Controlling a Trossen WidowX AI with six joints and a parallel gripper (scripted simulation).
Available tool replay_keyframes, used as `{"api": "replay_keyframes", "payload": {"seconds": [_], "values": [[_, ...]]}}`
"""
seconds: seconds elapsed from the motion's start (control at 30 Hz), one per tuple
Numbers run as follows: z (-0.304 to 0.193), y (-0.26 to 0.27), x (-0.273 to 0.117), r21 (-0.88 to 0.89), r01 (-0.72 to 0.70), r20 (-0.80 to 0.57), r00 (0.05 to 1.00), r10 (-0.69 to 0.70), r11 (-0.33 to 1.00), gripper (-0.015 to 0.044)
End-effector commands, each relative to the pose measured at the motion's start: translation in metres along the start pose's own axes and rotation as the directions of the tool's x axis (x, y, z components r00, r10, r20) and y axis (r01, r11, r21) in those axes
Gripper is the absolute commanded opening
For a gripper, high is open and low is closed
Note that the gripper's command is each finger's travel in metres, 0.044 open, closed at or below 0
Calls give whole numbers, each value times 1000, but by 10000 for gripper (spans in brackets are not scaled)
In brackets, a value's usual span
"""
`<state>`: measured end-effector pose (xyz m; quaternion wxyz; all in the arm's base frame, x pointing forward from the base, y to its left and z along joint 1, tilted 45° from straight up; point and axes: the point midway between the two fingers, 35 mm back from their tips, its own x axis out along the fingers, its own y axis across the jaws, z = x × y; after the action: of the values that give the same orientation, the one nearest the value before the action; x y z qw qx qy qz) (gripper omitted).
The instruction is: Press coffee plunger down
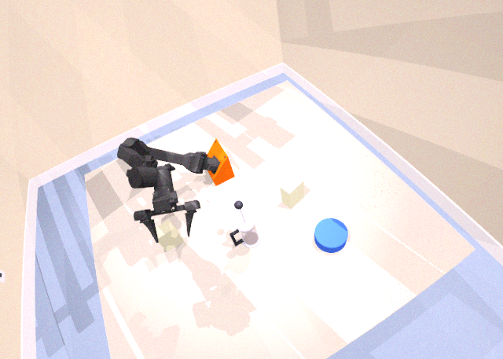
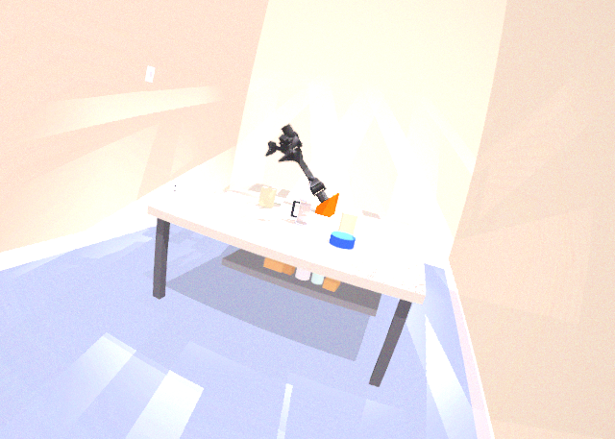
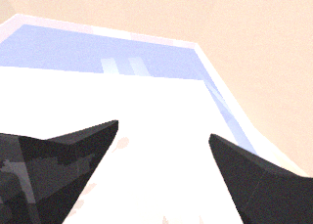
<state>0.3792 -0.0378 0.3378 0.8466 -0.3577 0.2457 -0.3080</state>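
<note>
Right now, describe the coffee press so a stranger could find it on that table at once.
Start at the white table and find the orange wedge at the arm's base. The coffee press stands in front of it, between the blue disc and the open gripper. It alone is a clear cylinder with a black handle and a thin rod topped by a dark knob.

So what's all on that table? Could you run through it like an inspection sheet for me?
Surface: pale table on dark legs, patchy light and shadow across it.
Job's things: coffee press upright, dark handle to one side; plunger knob raised on its rod, not pressed.
Clutter: blue disc; two pale blocks; orange wedge at the arm's base.
Grippers: gripper open, holds nothing, beside the press and apart from it; fingers spread wide.
Cables: nothing seen.
Surroundings: shelf under the table with small items; beige walls, bluish floor.
</note>
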Motion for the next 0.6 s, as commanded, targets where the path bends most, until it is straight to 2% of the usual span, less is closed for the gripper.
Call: {"api": "replay_keyframes", "payload": {"seconds": [0.0,0.33,0.4,0.57], "values": [[-2,52,-22,1,-75,9,997,75,997,440],[-34,179,-121,-23,-246,83,965,247,969,440],[-37,184,-128,-27,-254,91,963,255,967,440],[-54,188,-115,-26,-255,89,963,256,967,440]]}}
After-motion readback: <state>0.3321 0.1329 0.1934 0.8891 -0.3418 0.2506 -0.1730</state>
